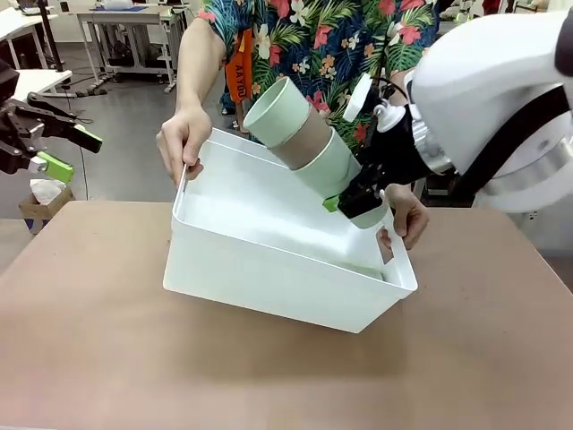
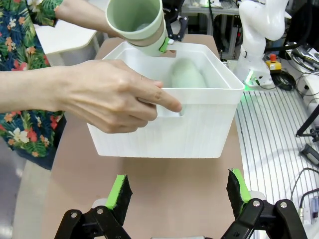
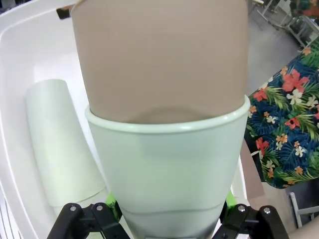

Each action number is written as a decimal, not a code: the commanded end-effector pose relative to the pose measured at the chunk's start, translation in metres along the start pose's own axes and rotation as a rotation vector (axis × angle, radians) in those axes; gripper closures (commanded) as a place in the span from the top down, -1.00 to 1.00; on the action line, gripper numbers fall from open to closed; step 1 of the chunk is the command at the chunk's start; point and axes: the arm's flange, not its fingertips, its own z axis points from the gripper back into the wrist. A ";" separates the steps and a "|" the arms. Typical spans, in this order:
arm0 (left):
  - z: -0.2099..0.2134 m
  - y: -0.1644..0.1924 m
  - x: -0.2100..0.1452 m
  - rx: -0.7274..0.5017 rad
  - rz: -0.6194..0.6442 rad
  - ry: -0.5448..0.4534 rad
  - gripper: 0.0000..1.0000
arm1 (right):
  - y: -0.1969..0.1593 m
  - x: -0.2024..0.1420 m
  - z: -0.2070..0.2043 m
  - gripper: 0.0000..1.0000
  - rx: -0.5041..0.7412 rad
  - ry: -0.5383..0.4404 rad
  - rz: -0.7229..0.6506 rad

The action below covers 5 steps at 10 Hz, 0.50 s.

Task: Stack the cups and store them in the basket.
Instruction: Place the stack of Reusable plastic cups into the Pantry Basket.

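Three nested cups form the stack (image 1: pixel 303 134) that our right gripper (image 1: pixel 358 199) grasps by its bottom mint cup; a brown cup sits inside that one and another mint cup inside the brown, its open mouth pointing up and away toward the person. We hold the stack tilted over the white basket (image 1: pixel 269 269), just above its far rim. In our right wrist view the green pads press on both sides of the lowest mint cup (image 3: pixel 169 169), with the brown cup (image 3: pixel 159 55) rising out of it; the stack's top is cut off by the picture's upper edge.

Inside the basket, mint cups (image 3: pixel 60 144) lie on their side against the floor; we cannot tell how many are nested there.

The person tips the basket toward us, one hand (image 1: pixel 183 139) gripping its short end on our left and the other hand (image 1: pixel 407 219) at the handle slot on our right, partly hidden behind our gripper. The basket's near edge is held up clear of the brown table (image 1: pixel 89 340).

Our left gripper (image 2: pixel 177 191) hangs with fingers spread wide and nothing between them, well apart from the basket.

Orange material by the person's floral shirt carries writing that is too small for us to read.
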 end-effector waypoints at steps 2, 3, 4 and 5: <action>0.002 0.000 0.004 -0.003 0.010 -0.016 1.00 | 0.007 -0.002 -0.014 0.71 -0.005 0.058 -0.019; 0.002 0.000 0.004 -0.003 0.010 -0.016 1.00 | 0.009 -0.004 -0.021 0.71 0.001 0.070 -0.014; 0.002 0.000 0.004 -0.003 0.010 -0.016 1.00 | 0.009 -0.005 -0.028 0.71 0.003 0.086 -0.013; 0.002 0.000 0.004 -0.003 0.010 -0.016 1.00 | 0.008 -0.007 -0.034 0.71 0.007 0.102 -0.014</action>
